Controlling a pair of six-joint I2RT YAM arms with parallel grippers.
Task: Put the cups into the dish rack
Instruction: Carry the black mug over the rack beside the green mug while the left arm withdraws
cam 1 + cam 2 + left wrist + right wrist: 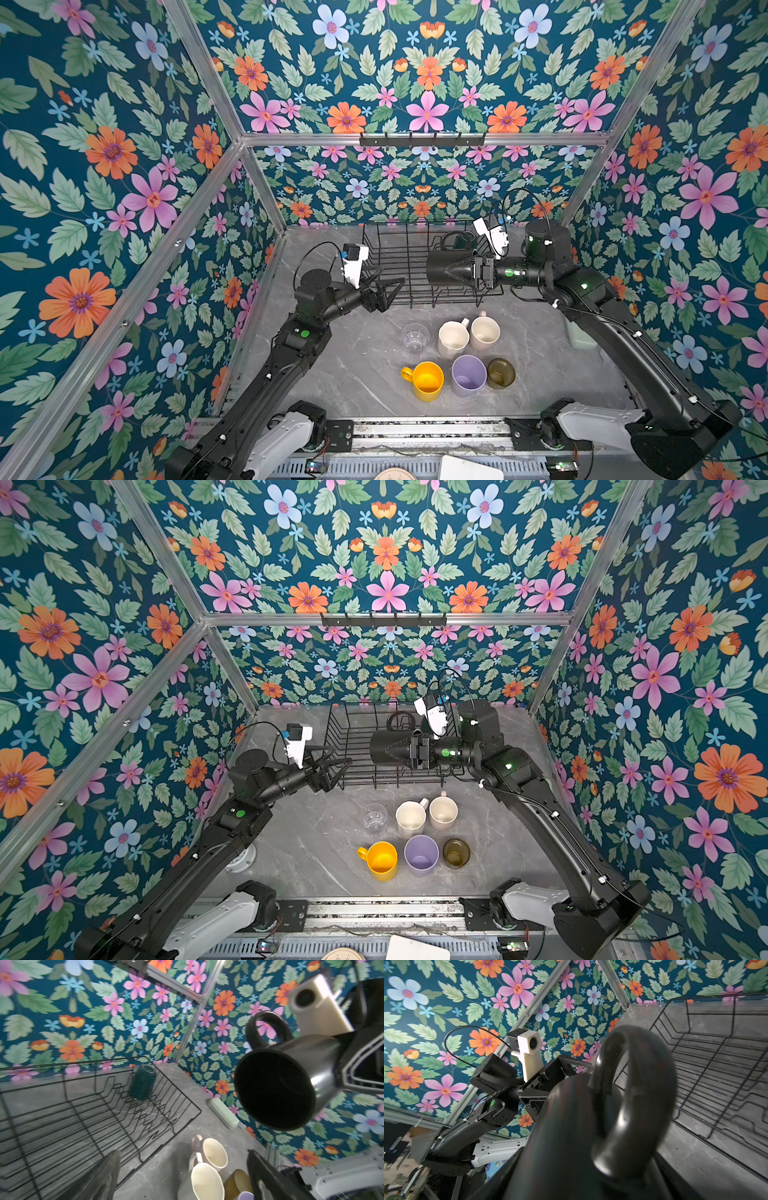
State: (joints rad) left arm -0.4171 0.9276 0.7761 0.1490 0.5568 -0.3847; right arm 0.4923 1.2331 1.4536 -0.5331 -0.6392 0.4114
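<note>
My right gripper [451, 270] is shut on the black mug [434, 266], holding it on its side above the dish rack [399, 257] with its mouth to the left and its handle [633, 1095] up. A dark green mug [463, 240] stands upside down in the rack's back right corner [143, 1082]. My left gripper [392, 291] is open and empty at the rack's front left corner. On the table in front stand a clear glass [414, 337], white mug [453, 337], pale pink mug [484, 332], yellow mug [428, 380], lavender tumbler [468, 374] and amber glass [500, 372].
A pale green block [579, 336] lies by the right wall under my right arm. A white round object [241, 858] sits under my left arm. A hook rail [422, 139] is mounted on the back frame. Floral walls enclose three sides.
</note>
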